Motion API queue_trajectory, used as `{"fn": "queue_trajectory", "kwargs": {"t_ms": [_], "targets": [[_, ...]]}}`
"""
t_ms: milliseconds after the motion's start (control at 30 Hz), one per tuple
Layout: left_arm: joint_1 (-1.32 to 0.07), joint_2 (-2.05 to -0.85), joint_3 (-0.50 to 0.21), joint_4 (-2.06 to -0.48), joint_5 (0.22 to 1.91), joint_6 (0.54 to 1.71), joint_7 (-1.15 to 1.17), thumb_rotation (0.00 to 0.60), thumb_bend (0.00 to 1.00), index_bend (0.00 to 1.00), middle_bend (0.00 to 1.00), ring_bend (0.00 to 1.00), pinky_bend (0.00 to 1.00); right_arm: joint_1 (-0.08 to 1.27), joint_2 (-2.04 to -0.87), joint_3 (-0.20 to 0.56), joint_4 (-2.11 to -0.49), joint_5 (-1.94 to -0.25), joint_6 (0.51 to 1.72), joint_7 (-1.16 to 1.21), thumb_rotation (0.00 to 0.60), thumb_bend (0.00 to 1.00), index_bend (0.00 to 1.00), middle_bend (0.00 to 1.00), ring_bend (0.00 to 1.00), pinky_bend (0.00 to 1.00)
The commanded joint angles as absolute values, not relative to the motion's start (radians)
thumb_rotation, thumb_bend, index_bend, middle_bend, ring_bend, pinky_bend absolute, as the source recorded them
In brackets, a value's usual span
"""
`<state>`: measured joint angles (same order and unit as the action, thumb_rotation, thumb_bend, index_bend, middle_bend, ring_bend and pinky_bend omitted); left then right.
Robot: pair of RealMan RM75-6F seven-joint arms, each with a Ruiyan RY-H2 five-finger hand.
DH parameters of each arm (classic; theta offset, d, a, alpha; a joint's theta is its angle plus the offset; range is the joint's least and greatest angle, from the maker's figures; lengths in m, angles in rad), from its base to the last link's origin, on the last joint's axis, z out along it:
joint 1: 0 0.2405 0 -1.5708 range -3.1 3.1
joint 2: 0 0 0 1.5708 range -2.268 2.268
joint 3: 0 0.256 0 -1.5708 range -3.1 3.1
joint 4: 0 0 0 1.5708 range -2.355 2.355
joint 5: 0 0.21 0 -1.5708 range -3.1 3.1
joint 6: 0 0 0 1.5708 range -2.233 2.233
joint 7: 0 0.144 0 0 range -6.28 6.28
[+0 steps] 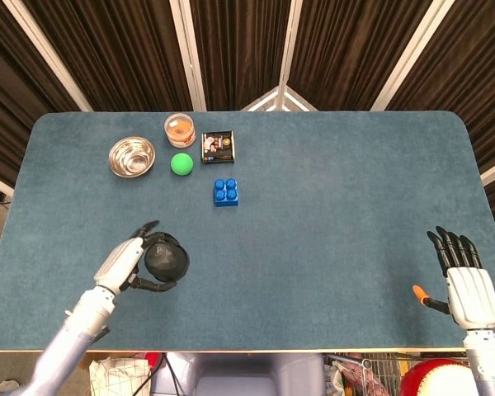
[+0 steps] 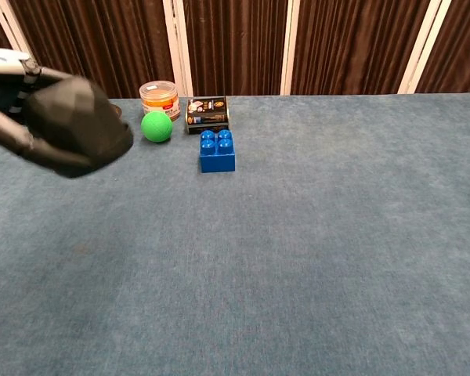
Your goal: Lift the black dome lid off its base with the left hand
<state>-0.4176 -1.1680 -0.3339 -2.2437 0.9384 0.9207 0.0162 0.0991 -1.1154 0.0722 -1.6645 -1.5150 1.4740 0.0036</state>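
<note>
Your left hand grips the black dome lid, with the fingers curled round its near and far sides. In the chest view the lid hangs clear above the table, at the left edge of the frame, with the hand behind it. From above, the lid sits just to the right of your palm, over the near-left part of the table, so it lies on the thumb side of the hand and not beneath it. No base is visible under or beside the lid in either view, so you cannot confirm where it stands. The lift itself looks done, judging by the gap under the lid. The lid is round, so it has no long axis to line up; what matters is that the rim stays level in your grasp, and in the chest view it appears tilted, with the dome facing the camera.

Your right hand rests at the near-right corner, fingers straight and apart, holding nothing, well apart from the lid.

At the far left stand a steel bowl, an orange-filled jar, a green ball, a small dark printed box and a blue building brick. The writing on the box and the jar's label is too small to read.
</note>
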Motion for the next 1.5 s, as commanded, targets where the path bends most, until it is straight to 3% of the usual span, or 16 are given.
{"fn": "queue_trajectory", "kwargs": {"t_ms": [33,167,267,367,467,667,867,967,1100,1167,1300,1433,1500], "targets": [[-0.302,-0.858,-0.626,-2.350,0.850,0.424,-0.604,0.600,0.42,0.44,0.47,0.00,0.00,0.098,-1.119,0.070,-1.666,-1.520,1.477,-0.001,0.600,0.23,0.00,0.00,0.00,0.00],[-0.216,-0.921,-0.661,-2.241,0.990,0.381,-0.709,0.600,0.42,0.45,0.47,0.00,0.00,0.098,-1.127,0.068,-1.666,-1.519,1.477,-0.012,0.600,0.23,0.00,0.00,0.00,0.00],[-0.201,-0.957,-0.622,-2.186,1.121,0.423,-0.644,0.600,0.42,0.45,0.47,0.00,0.00,0.099,-1.122,0.071,-1.667,-1.516,1.474,-0.008,0.600,0.23,0.00,0.00,0.00,0.00],[-0.206,-1.010,-0.543,-2.124,1.239,0.559,-0.464,0.600,0.42,0.45,0.47,0.00,0.00,0.100,-1.121,0.070,-1.667,-1.517,1.473,-0.008,0.600,0.23,0.00,0.00,0.00,0.00],[-0.209,-1.105,-0.458,-2.046,1.335,0.780,-0.135,0.600,0.42,0.45,0.47,0.00,0.00,0.099,-1.119,0.070,-1.666,-1.517,1.474,-0.006,0.600,0.23,0.00,0.00,0.00,0.00],[-0.213,-1.359,-0.375,-1.859,1.511,1.203,0.548,0.600,0.42,0.45,0.48,0.00,0.00,0.099,-1.121,0.068,-1.665,-1.518,1.473,-0.004,0.600,0.23,0.00,0.00,0.00,0.00],[-0.245,-1.455,-0.330,-1.669,1.719,1.378,0.985,0.600,0.42,0.45,0.48,0.00,0.00,0.098,-1.118,0.066,-1.668,-1.523,1.475,0.008,0.600,0.23,0.00,0.00,0.00,0.00],[-0.252,-1.478,-0.312,-1.666,1.712,1.392,0.976,0.600,0.42,0.45,0.48,0.00,0.00,0.099,-1.117,0.067,-1.669,-1.521,1.473,0.007,0.600,0.23,0.00,0.00,0.00,0.00],[-0.241,-1.463,-0.283,-1.819,1.537,1.316,0.747,0.600,0.42,0.45,0.48,0.00,0.00,0.099,-1.116,0.067,-1.669,-1.519,1.472,0.005,0.600,0.23,0.00,0.00,0.00,0.00],[-0.234,-1.401,-0.286,-2.001,1.343,1.202,0.513,0.600,0.42,0.45,0.47,0.00,0.00,0.100,-1.116,0.067,-1.670,-1.518,1.471,0.005,0.600,0.23,0.00,0.00,0.00,0.00],[-0.256,-1.230,-0.339,-2.198,1.086,0.987,0.165,0.600,0.42,0.46,0.47,0.00,0.00,0.100,-1.115,0.066,-1.673,-1.520,1.470,0.003,0.600,0.23,0.00,0.00,0.00,0.00],[-0.281,-1.026,-0.463,-2.281,0.897,0.638,-0.311,0.600,0.42,0.46,0.47,0.00,0.00,0.100,-1.114,0.066,-1.677,-1.521,1.472,0.000,0.600,0.23,0.00,0.00,0.00,0.00],[-0.259,-0.957,-0.583,-2.238,0.880,0.422,-0.585,0.600,0.42,0.46,0.47,0.00,0.00,0.100,-1.114,0.066,-1.679,-1.522,1.473,-0.002,0.600,0.23,0.00,0.00,0.00,0.00]]}}
